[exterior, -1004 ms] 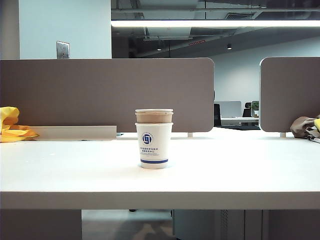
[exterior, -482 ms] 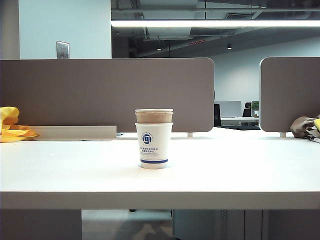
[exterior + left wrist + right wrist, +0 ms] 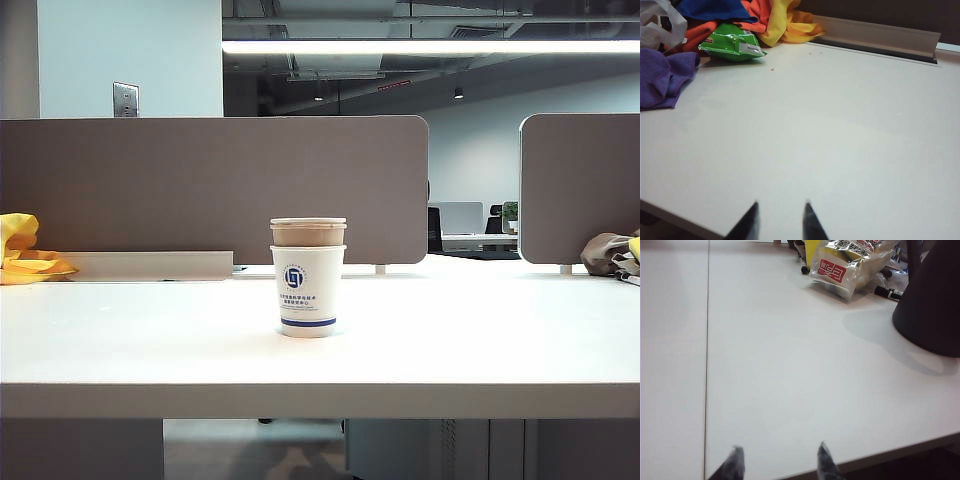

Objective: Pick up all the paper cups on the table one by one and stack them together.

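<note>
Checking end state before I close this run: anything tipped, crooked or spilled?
Nothing stands out. The paper cups stand upright in one stack mid-table, brown cup nested in the white logo cup. Left gripper and right gripper are open and empty over bare tabletop near its edge.

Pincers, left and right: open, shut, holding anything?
Left pincer: open, empty, over the table.
Right pincer: open, empty, at the table edge.

We count one stack of paper cups (image 3: 308, 278) mid-table (image 3: 480, 340): one white logo cup outside, one brown cup nested in it, a third white rim on top. We see two grippers, left gripper (image 3: 780, 220) and right gripper (image 3: 777, 462), both with parted, empty jaws.
</note>
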`<state>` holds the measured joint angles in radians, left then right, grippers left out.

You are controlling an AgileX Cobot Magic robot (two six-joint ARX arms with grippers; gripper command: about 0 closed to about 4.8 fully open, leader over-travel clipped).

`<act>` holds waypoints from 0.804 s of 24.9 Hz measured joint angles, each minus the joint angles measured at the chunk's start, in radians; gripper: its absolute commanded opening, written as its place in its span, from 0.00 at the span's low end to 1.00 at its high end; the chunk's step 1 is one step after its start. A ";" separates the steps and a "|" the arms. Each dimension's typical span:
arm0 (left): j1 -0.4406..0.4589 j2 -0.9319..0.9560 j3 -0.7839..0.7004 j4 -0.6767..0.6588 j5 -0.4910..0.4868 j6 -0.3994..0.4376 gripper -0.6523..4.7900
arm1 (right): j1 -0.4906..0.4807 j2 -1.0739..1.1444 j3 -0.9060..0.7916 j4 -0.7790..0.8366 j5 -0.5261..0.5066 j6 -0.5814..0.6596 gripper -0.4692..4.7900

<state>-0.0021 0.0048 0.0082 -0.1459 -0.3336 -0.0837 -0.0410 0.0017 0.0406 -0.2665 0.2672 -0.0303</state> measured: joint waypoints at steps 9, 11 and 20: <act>0.000 0.000 0.000 0.000 0.000 0.000 0.33 | 0.000 0.000 0.000 0.000 -0.021 0.000 0.44; 0.000 0.000 0.000 0.000 0.001 0.000 0.33 | 0.000 0.000 0.000 0.000 -0.071 0.000 0.43; 0.000 0.000 -0.002 0.099 0.331 -0.008 0.33 | 0.000 0.000 -0.015 0.049 -0.343 0.037 0.42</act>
<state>-0.0021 0.0051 0.0059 -0.0467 -0.0029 -0.0917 -0.0406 0.0017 0.0257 -0.2172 -0.0753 0.0063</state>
